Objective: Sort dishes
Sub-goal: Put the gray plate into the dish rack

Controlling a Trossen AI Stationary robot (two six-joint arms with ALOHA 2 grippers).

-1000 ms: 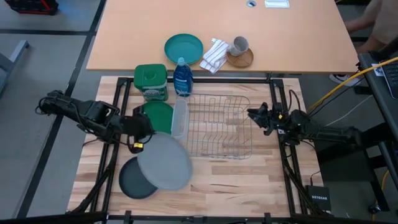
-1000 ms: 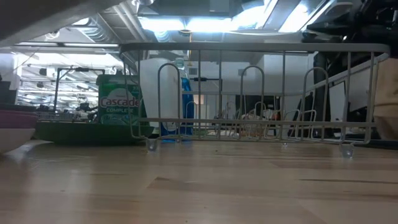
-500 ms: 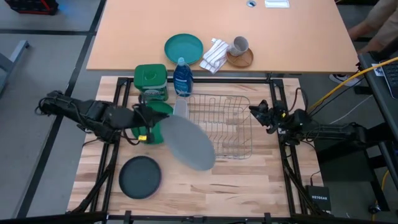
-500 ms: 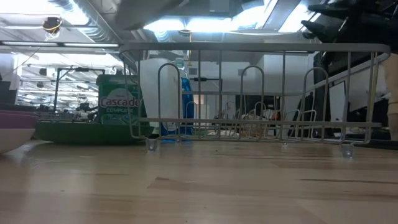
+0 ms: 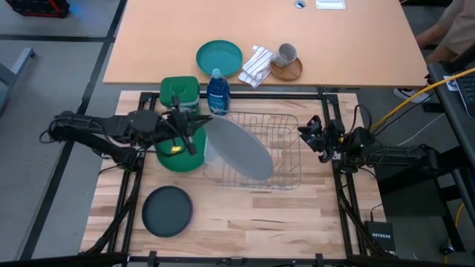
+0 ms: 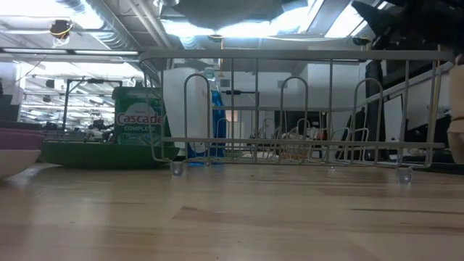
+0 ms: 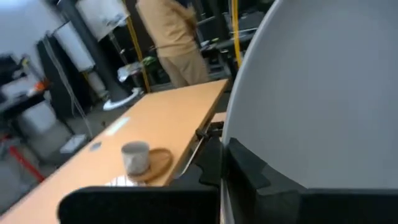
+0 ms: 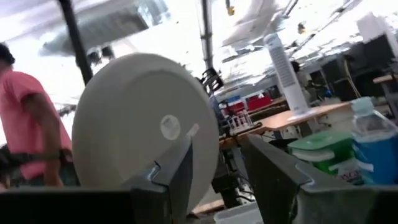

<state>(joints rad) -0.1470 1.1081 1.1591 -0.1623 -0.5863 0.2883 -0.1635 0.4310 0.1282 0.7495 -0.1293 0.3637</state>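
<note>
My left gripper [image 5: 194, 139] is shut on the large light grey plate [image 5: 239, 148] and holds it above the wire dish rack [image 5: 286, 159]. The plate also shows in the right wrist view [image 8: 146, 118]. A white plastic bin sits at the rack's left end. The green plate [image 5: 174, 156] lies flat on the table under my left gripper. The dark grey plate [image 5: 167, 211] lies flat at the near left; a magenta-pink rim [image 6: 18, 136] shows at the low view's left. My right gripper [image 5: 306, 137] is open and empty at the rack's right side. My left gripper pinches the grey plate's rim [image 7: 239, 134] at the plate's left edge between its two fingers, one finger [image 7: 249, 171] on each face. The fingers come level from the table's left. The plate is lifted clear and tilted, above the rack.
A green-lidded tub [image 5: 180, 93] and a blue bottle [image 5: 217, 90] stand behind the rack. On the far desk are a teal plate [image 5: 219, 57], a striped cloth [image 5: 256, 65] and a mug on a coaster [image 5: 286, 55]. A person [image 7: 174, 37] stands beyond the table.
My left gripper has carried the grey plate from above the dark grey plate at the near left toward the far right, over the rack. The plate has tipped from nearly flat to tilted. The dark grey plate is now uncovered.
</note>
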